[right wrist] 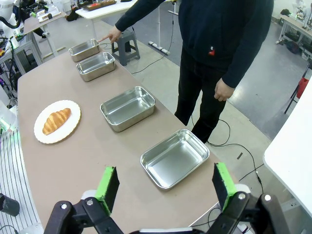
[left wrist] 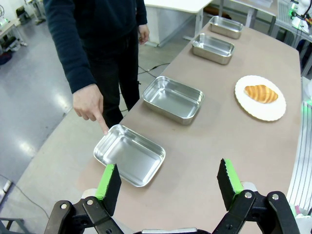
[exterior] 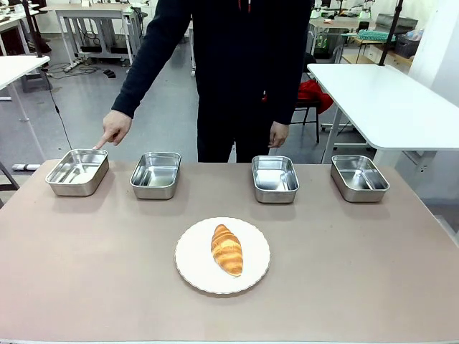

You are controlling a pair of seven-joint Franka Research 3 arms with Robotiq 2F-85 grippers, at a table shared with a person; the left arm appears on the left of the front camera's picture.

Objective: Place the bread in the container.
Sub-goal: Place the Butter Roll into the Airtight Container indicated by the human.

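Four steel trays sit in a row along the far edge of the tabletop [exterior: 86, 287]. The person's hand [exterior: 115, 127] points a finger down at the one farthest to the robot's left, so I take that one for the container [exterior: 77, 172]; the three other trays [exterior: 275, 178] go unpointed. The bread [exterior: 226, 249] lies on a round white plate [exterior: 188, 259] at the middle of the near side. Its long axis runs roughly from 11 to 5 o'clock in the front view. From the plate, the container lies at about 10 o'clock.

In the left wrist view the left gripper [left wrist: 168, 181] hangs above the tabletop with its fingers [left wrist: 108, 187] spread wide and nothing between them. The container is just ahead at about 11 o'clock and the bread farther off at about 1 o'clock. The right gripper [right wrist: 165, 181] is likewise spread and empty. From it the bread lies at about 10 o'clock and the container much farther off, beyond the bread.

The bread looks about equally reachable, but the container is on the left arm's side, so the left arm seems the better pick. It should close across the short width of the bread.
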